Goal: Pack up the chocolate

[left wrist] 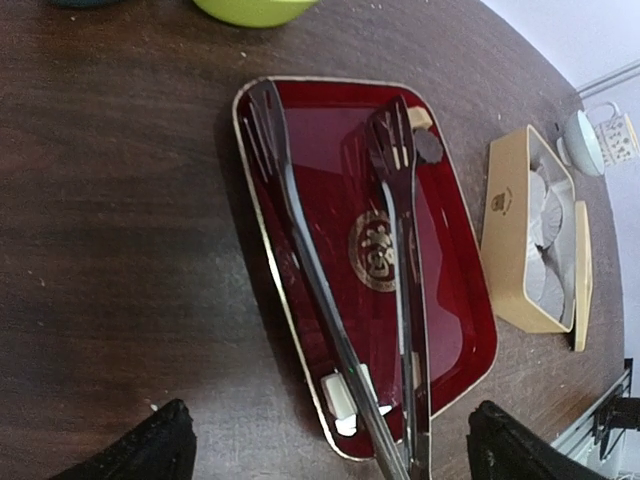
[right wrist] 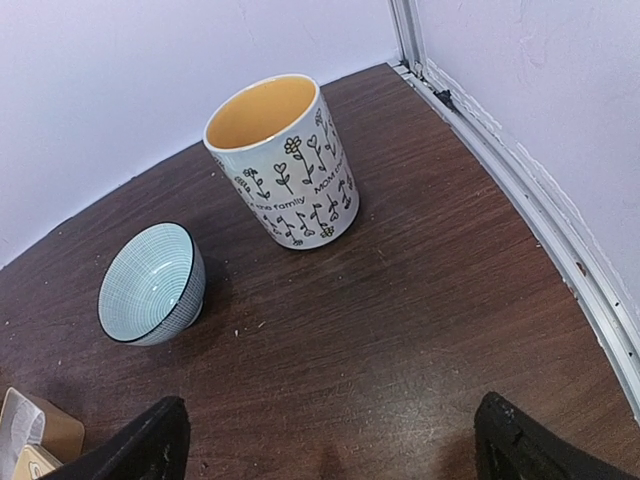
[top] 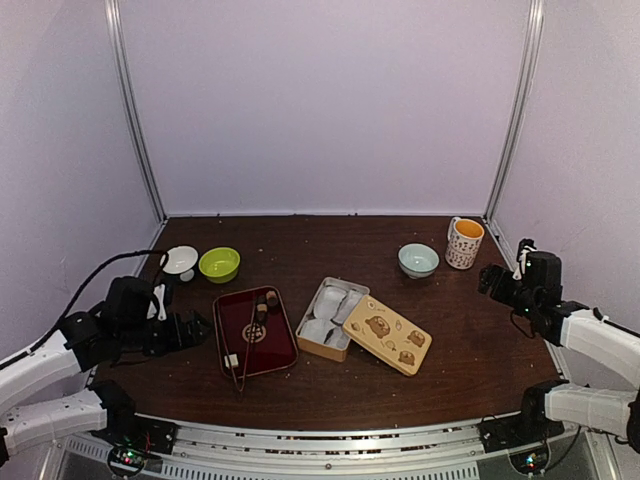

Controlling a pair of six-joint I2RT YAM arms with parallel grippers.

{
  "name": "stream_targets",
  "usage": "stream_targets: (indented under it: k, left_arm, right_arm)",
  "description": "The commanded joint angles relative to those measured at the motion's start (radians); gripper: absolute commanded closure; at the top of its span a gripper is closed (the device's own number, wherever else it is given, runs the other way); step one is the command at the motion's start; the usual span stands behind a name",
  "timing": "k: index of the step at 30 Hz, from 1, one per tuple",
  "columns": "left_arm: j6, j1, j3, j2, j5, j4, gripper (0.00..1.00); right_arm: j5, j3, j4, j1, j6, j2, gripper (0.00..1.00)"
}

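Small dark-brown chocolate lumps (top: 270, 298) lie at the far end of a red tray (top: 275, 355). In the left wrist view one lump of chocolate (left wrist: 428, 146) rests beside the tips of dark tongs (left wrist: 318, 290) that lie lengthwise on the tray (left wrist: 455, 250). To the right, an open beige box (top: 333, 318) stands with its bear-printed lid (top: 387, 335) leaning on it. My left gripper (top: 192, 328) hovers open just left of the tray, its dark fingertips (left wrist: 165, 445) empty. At the far right my right gripper (top: 488, 278) is open over bare table, nothing between its fingertips (right wrist: 150, 440).
A pale cream cube (left wrist: 345, 395) sits at the tray's near end under the tongs. A green bowl (top: 219, 263) and a small white dish (top: 180, 260) stand behind the tray. A blue bowl (right wrist: 152, 283) and a flowered mug (right wrist: 285, 160) stand near the right rear corner.
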Motion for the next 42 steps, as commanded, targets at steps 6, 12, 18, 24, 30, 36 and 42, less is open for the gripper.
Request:
stream_targets:
  k: [6,12,18,24,30,36,42]
  left_arm:
    - [-0.15,-0.313,0.171,0.21,-0.288,-0.035,0.02]
    - [-0.24,-0.46,0.343,0.436,-0.442,-0.2,0.02]
    - [-0.312,-0.479,0.421,0.575,-0.464,-0.265,0.02]
    - [-0.334,-0.48,0.436,0.609,-0.485,-0.263,0.02]
    - [-0.335,-0.481,0.475,0.685,-0.476,-0.265,0.02]
    - [-0.339,-0.48,0.501,0.754,-0.465,-0.266,0.02]
    - [-0.275,-0.498,0.568,0.774,-0.474,-0.263,0.03]
  right_arm:
    - [0.003,-0.009,0.022,0.004,0.011,-0.007,0.0]
    - [-0.003,-0.008,0.027,0.004,0.012,0.002,0.0]
    - [0.002,-0.002,0.026,0.004,0.013,0.012,0.0]
    - [0.003,-0.001,0.024,0.004,0.013,0.014,0.0]
    - [0.0,0.0,0.026,0.004,0.013,0.019,0.0]
    - [-0.024,0.0,0.03,0.004,0.008,0.02,0.0]
    - [-0.044,0.039,0.015,0.127,-0.052,0.027,0.0]
